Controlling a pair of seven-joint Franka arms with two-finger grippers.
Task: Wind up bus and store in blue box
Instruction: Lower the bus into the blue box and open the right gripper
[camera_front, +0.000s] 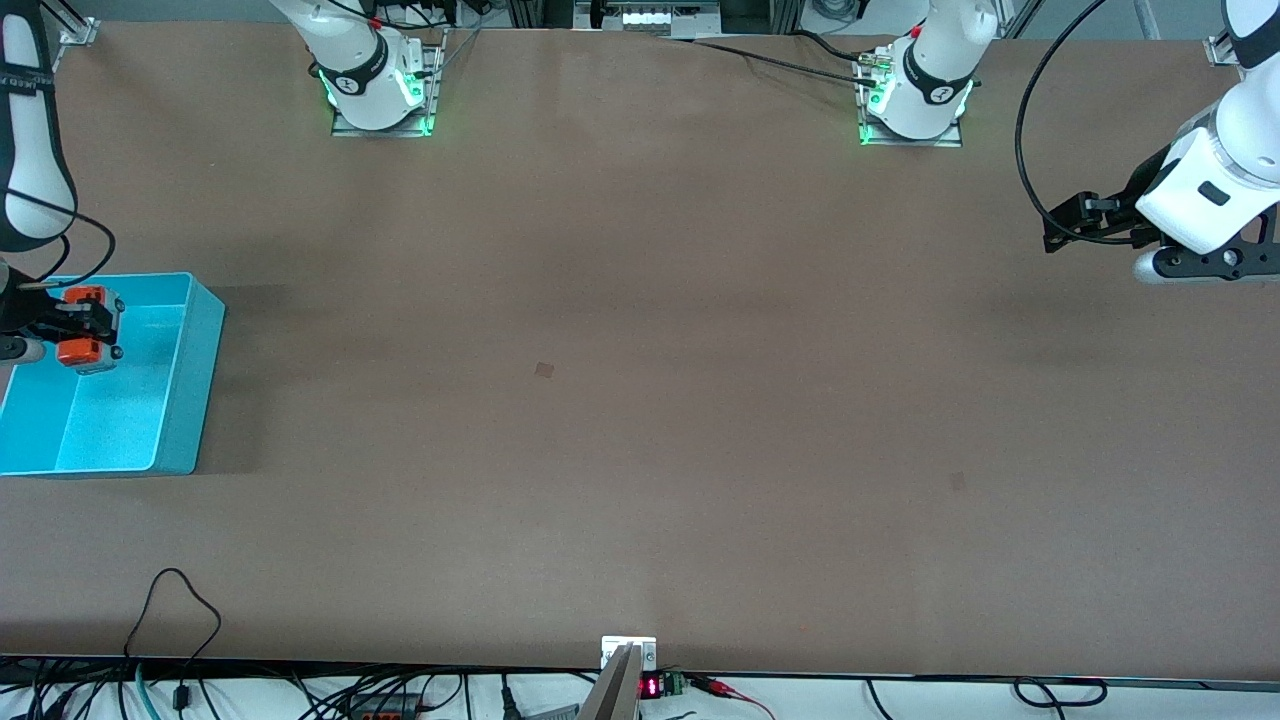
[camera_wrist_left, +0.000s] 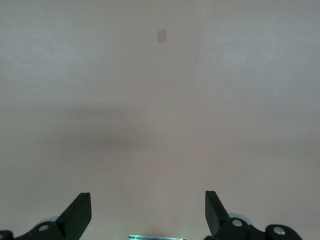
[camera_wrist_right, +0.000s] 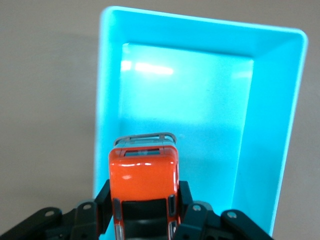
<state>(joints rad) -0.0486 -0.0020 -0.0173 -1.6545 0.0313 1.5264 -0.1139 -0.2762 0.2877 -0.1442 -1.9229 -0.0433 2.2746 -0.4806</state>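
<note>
We see the right gripper (camera_front: 88, 327) hanging over the blue box (camera_front: 185, 385), at the right arm's end of the table. Its two black fingers (camera_wrist_right: 187, 202) press against the long sides of the bus (camera_wrist_right: 144, 187), so the bus sits clamped between them, up in the air above the part of the box farther from the front camera. In the right wrist view the orange roof of the bus points out past the fingertips, with its grey-white end showing ahead of them, and the speckled turquoise floor of the box (camera_wrist_right: 200, 115) spreads out ahead of the fingers. The bus touches neither the walls nor the floor of the box, as far as we can tell.

The left gripper (camera_front: 1075, 222) waits over the bare brown table (camera_front: 640, 400) at the left arm's end. In the left wrist view its fingers (camera_wrist_left: 77, 215) stand wide apart, with nothing between them; only the table surface (camera_wrist_left: 160, 125) lies ahead of them.
</note>
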